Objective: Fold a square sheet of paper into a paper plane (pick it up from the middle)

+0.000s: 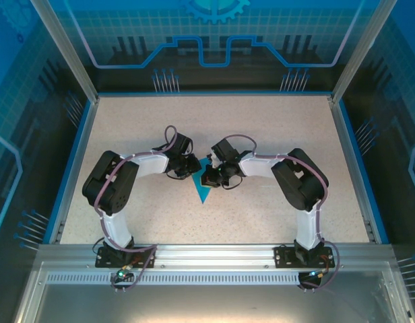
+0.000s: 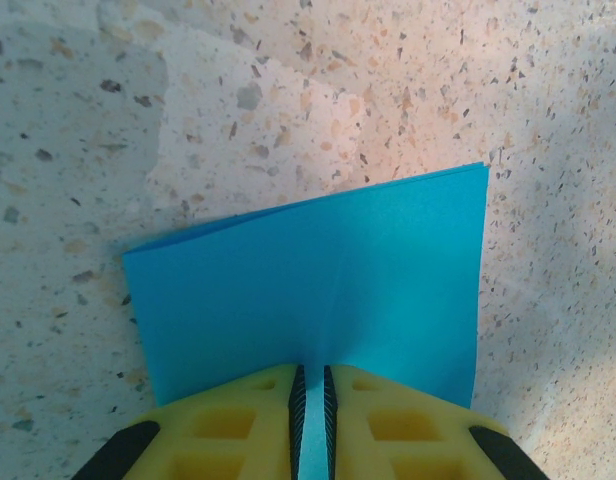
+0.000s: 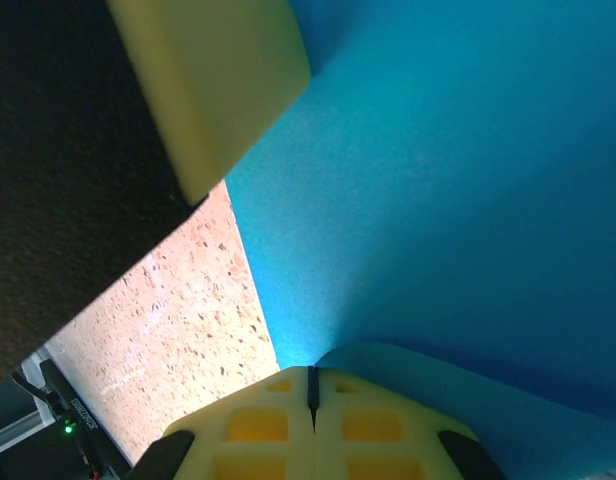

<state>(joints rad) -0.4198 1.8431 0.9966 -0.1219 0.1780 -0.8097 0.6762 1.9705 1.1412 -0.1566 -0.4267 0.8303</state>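
The left gripper point(image 2: 311, 375) is clenched almost closed on the paper plane point(image 2: 318, 270), at its left side. The right gripper point(image 3: 310, 378) is pinched tight on the same paper's curled edge. The paper is over the middle of the table point(image 2: 288, 90).

Paper plane point(image 1: 205, 192) point(image 2: 318, 290) point(image 3: 468, 200): thin teal-blue paper, matt, smooth, with a faint centre crease in the left wrist view. Table point(image 1: 261, 134) point(image 2: 338, 90) point(image 3: 188, 310): speckled stone-look top, beige, matt, fine grain. Left gripper point(image 2: 311, 390) and right gripper point(image 3: 311, 390): yellow moulded plastic, dull sheen, with recessed pockets and black ribbed inner pads. Left arm point(image 1: 113, 215) and right arm point(image 1: 308, 225): white glossy plastic shells, black matt joints. Near rail point(image 1: 214, 256): brushed bare metal. Back wall point(image 1: 214, 40): glossy blue printed panel.
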